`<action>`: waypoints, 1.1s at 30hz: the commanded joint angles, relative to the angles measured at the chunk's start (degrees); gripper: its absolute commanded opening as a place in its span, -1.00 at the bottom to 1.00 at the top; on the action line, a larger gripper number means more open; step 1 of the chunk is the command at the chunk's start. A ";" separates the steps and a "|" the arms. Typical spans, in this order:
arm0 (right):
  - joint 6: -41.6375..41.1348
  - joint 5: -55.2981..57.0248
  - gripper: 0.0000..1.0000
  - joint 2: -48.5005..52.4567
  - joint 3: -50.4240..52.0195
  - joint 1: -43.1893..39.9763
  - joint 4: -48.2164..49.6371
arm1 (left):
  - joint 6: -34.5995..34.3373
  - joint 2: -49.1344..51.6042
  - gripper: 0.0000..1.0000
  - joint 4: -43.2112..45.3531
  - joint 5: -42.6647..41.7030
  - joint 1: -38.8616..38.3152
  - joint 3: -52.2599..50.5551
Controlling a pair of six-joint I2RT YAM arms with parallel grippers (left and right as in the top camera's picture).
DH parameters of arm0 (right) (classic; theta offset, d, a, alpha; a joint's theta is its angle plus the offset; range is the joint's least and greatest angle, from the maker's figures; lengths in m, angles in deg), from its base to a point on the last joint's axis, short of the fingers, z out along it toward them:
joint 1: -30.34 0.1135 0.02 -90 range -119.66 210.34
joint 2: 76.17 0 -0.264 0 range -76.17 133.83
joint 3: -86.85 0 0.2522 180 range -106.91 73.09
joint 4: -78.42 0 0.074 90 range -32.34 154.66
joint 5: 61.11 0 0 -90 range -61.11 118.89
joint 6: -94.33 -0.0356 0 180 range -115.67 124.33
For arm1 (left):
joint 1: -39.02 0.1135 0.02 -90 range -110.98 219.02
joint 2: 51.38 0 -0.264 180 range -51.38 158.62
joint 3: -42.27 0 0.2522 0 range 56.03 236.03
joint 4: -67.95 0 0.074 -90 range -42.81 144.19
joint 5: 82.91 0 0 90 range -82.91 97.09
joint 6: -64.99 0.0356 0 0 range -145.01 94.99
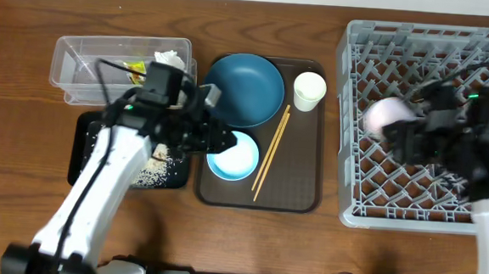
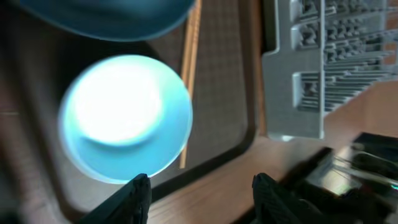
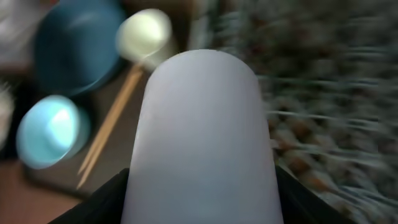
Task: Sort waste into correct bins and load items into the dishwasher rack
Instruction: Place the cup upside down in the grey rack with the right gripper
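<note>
- Table (image 1: 23,140): reddish-brown, with wood grain.
- Dishwasher rack (image 1: 348,118), at the right edge: grey, in a lattice pattern.
- Pinkish cup (image 1: 384,117): pale pink-white outside.
- Plate (image 1: 244,88): dark blue.
- Bowl (image 1: 233,156): light blue, glaring almost white inside.
- White cup (image 1: 309,91): creamy white.
- Chopsticks (image 1: 271,151): pale wood.
- Serving tray (image 1: 301,191): dark brown.
- Black tray (image 1: 82,148), towards the left edge: flecked with white rice (image 1: 153,174).
- Clear tub (image 1: 79,59): see-through, showing a yellow-green wrapper (image 1: 136,66) and a white tissue (image 1: 171,59).

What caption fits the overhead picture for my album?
Left fingers near the light blue bowl; right fingers hold a cup over the rack.
</note>
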 commanded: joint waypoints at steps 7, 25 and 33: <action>-8.96 16.63 -0.98 7.02 -9.57 -15.08 -6.49 | 3.10 -6.67 0.11 -1.11 7.63 0.83 0.13; -18.78 23.34 -0.98 29.00 -18.51 -35.45 -6.21 | 3.08 -6.58 0.11 -2.19 8.28 0.83 0.13; -20.90 23.91 -0.98 35.65 -18.47 -37.66 -5.92 | 3.10 -6.58 0.11 -2.16 8.28 0.83 0.13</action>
